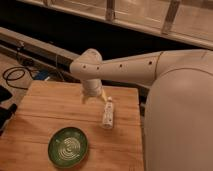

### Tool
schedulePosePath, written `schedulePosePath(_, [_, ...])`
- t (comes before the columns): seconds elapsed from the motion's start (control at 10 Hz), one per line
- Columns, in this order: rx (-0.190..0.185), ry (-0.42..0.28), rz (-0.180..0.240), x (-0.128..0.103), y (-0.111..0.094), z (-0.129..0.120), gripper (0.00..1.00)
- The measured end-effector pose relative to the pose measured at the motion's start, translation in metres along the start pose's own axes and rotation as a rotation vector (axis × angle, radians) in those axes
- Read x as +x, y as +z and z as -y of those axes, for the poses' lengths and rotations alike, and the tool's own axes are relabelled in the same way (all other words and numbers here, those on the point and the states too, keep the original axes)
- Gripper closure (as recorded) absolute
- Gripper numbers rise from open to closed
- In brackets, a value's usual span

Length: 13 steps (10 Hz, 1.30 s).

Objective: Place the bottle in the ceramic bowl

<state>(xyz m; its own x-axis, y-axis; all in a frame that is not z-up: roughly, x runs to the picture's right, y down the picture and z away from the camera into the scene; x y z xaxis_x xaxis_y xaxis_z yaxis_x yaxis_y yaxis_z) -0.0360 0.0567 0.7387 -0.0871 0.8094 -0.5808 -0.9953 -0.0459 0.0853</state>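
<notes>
The gripper (93,98) hangs over the far middle of the table (45,112). The bottle (107,114) lies just beside it at 4 o'clock. From the bottle, the bowl (68,146) sits at 8 o'clock, well apart, with open wood between the 2. The arm (125,69) spans the far edge from 3 o'clock. The robot's body (180,120) walls off the table's right side. At 9 o'clock from the gripper lies open wood.
</notes>
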Motion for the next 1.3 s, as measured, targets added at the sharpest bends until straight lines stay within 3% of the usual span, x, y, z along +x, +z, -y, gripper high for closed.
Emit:
schedulePosePath(0.2, [0.003,0.081,0.021,-0.012,-0.001,0.049,0.35])
schedulePosePath(0.3, [0.002,0.090,0.025,-0.014,-0.001,0.054,0.35])
schedulePosePath(0.5, [-0.009,0.083,0.026,-0.013,-0.001,0.048,0.35])
schedulePosePath(0.8, [0.007,0.070,0.009,-0.013,0.005,0.042,0.35])
schedulePosePath(0.9, [-0.010,0.073,-0.011,-0.015,0.014,0.033,0.35])
schedulePosePath(1.1, [-0.023,0.095,-0.061,-0.016,0.047,0.038,0.35])
schedulePosePath(1.3, [-0.018,0.109,-0.112,-0.014,0.082,0.041,0.35])
